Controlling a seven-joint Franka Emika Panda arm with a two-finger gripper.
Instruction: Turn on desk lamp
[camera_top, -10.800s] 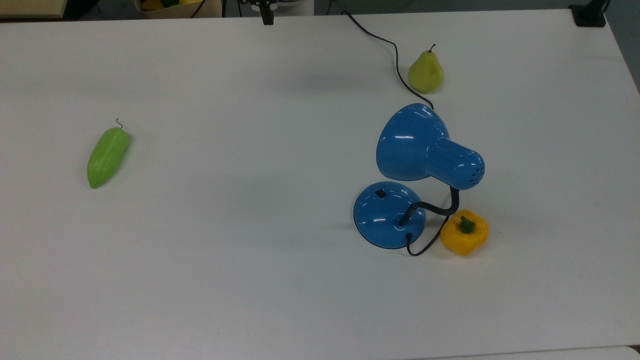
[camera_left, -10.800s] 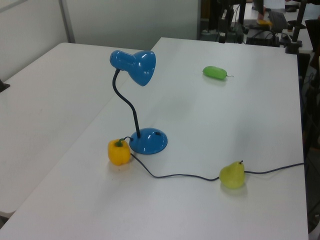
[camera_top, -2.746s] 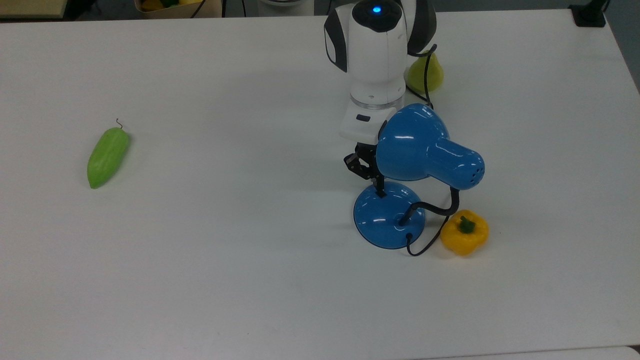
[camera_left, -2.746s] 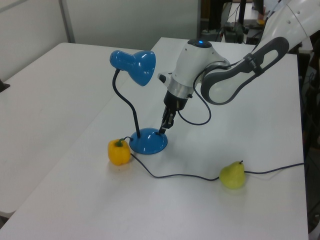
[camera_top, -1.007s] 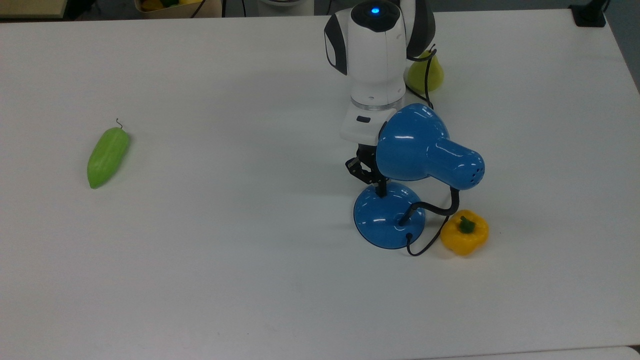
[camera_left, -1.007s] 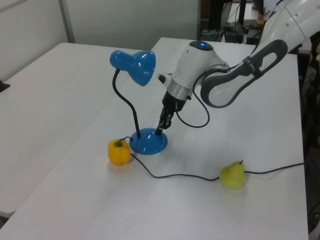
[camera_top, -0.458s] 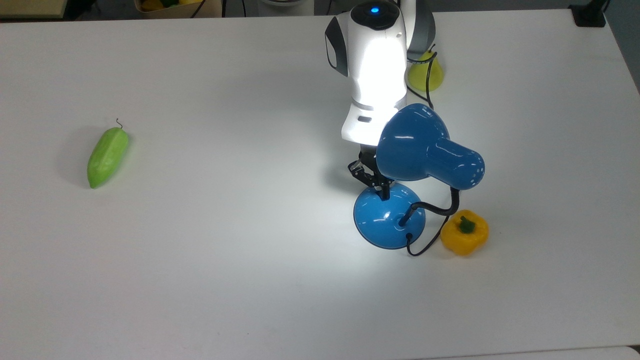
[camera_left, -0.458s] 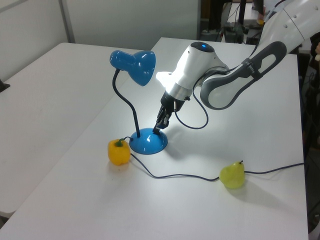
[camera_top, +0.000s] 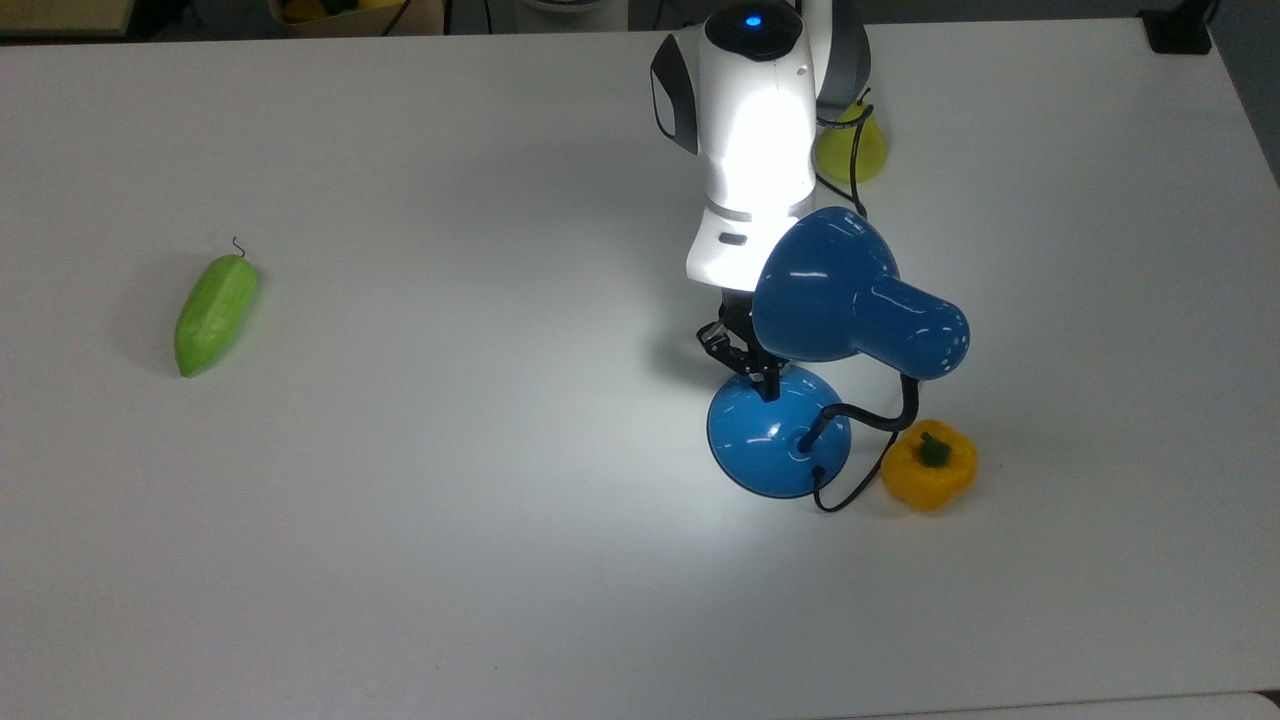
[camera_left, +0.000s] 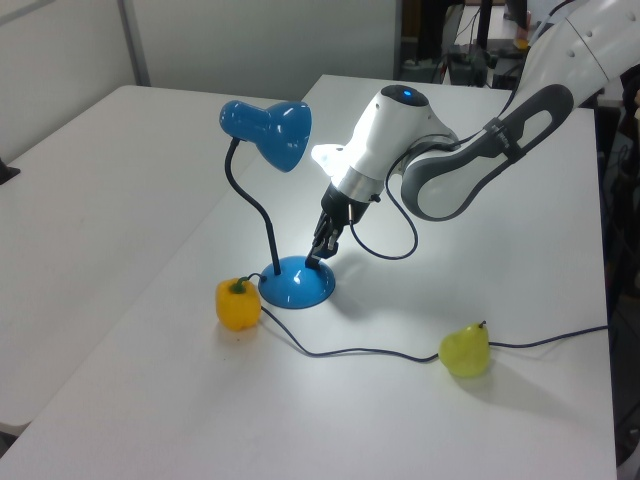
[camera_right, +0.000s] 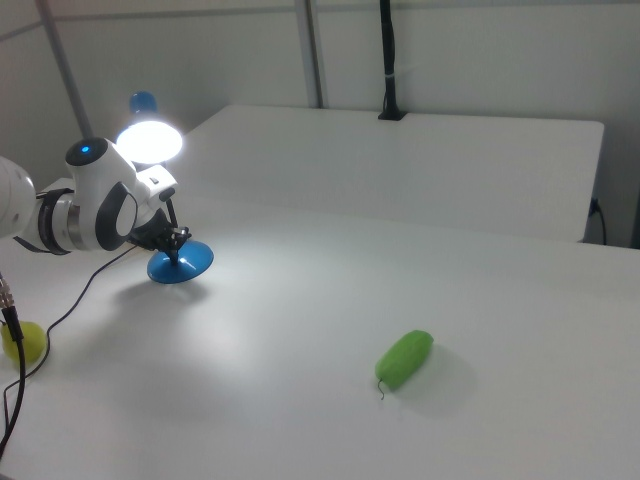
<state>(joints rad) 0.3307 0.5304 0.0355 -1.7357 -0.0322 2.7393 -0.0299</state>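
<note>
The desk lamp is lit: its blue cone shade throws bright light on my white arm and the table, and the shade's mouth glows white. Its round blue base stands on the table beside the yellow pepper, with the black gooseneck rising from it. My gripper points down with its black fingers together, the tips resting on the far edge of the base where the switch sits, which they cover. In the left view the gripper touches the base below the shade.
A yellow pepper sits near the base. A pear lies beside the black cord. A green vegetable lies far off at the top view's left. A white table extends all around.
Between one second ago and half a second ago the lamp came on, as my gripper tips pushed down on the base's switch. Since then nothing has visibly moved.
</note>
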